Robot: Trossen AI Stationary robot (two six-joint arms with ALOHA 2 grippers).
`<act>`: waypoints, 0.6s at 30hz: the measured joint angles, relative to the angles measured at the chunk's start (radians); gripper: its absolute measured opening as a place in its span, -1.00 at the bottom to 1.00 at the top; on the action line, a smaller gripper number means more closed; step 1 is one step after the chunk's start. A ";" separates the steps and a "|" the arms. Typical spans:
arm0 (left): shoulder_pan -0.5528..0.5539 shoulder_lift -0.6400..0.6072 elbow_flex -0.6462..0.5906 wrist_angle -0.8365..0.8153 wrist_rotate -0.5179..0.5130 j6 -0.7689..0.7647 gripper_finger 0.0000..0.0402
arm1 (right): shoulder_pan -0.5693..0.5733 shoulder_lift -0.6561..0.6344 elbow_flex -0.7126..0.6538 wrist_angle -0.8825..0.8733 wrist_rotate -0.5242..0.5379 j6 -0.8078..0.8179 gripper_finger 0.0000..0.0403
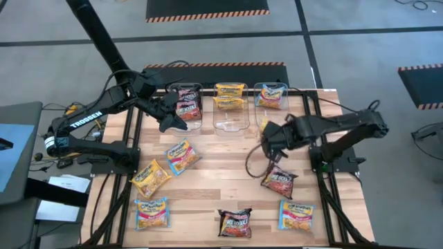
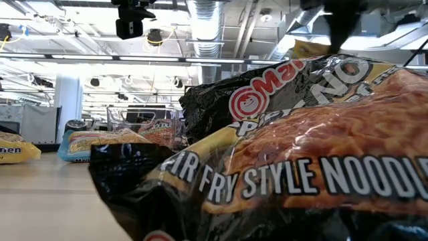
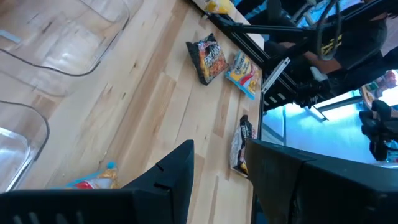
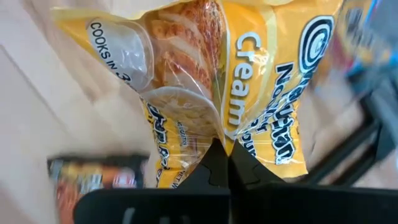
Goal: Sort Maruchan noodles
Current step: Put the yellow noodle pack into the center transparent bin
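Right gripper (image 4: 219, 163): we see its jaws clenched on a yellow Creamy Chicken packet (image 4: 249, 81), which hangs crumpled from the pinched edge; in the high view this gripper (image 1: 266, 133) sits near the worktop's middle, just at 6 o'clock of the right tub (image 1: 271, 97).
Left gripper (image 1: 174, 123): over the left tub (image 1: 187, 104) at about 11 o'clock on the worktop; we see its jaws parted with nothing between them in the left wrist view (image 3: 217, 180).
Tubs: three clear tubs in a row along the 12 o'clock edge; the left one holds dark red-black packets, the middle tub (image 1: 230, 104) yellow ones, the right one a blue-yellow packet.
Loose packets: we count two blue-yellow packets (image 1: 181, 156) and one yellow packet (image 1: 151, 177) on the 9 o'clock side, a dark packet (image 1: 234, 223) at 6 o'clock, another dark packet (image 1: 279, 181) and a blue-yellow one (image 1: 295, 214) toward 4 o'clock.
Worktop (image 1: 221, 187): pale wood.
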 joint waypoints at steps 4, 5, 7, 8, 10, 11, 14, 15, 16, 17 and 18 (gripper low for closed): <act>0.000 0.000 0.000 0.001 0.000 0.021 -0.35 | -0.074 0.000 0.015 0.125 0.028 -0.164 -1.00; 0.000 0.000 0.000 0.002 0.000 0.031 -0.35 | -0.093 0.000 0.015 0.160 0.032 -0.206 -1.00; 0.000 0.000 0.000 0.002 0.000 0.046 -0.35 | -0.132 0.000 0.016 0.231 0.033 -0.291 -1.00; 0.000 0.000 0.000 0.002 0.000 0.051 -0.35 | -0.152 0.000 0.016 0.270 0.033 -0.331 -1.00; 0.000 0.000 0.000 0.002 0.000 0.062 -0.35 | -0.191 0.000 0.016 0.349 0.034 -0.409 -1.00; 0.000 0.000 0.000 0.002 0.000 0.068 -0.35 | -0.210 0.000 0.016 0.389 0.035 -0.449 -1.00; 0.000 0.000 0.000 0.003 0.000 0.084 -0.35 | -0.263 0.000 0.016 0.510 0.035 -0.562 -1.00; 0.000 0.000 0.000 0.005 0.000 0.089 -0.35 | -0.281 0.000 0.016 0.546 0.035 -0.595 -1.00; 0.000 0.000 0.000 0.008 0.000 0.093 -0.35 | -0.297 0.000 0.016 0.580 0.035 -0.623 -1.00; 0.000 0.000 0.000 0.013 0.000 0.095 -0.35 | -0.312 0.000 0.016 0.611 0.035 -0.648 -1.00; 0.000 0.000 0.000 0.014 -0.002 0.095 -0.35 | -0.328 0.000 0.016 0.642 0.035 -0.673 -1.00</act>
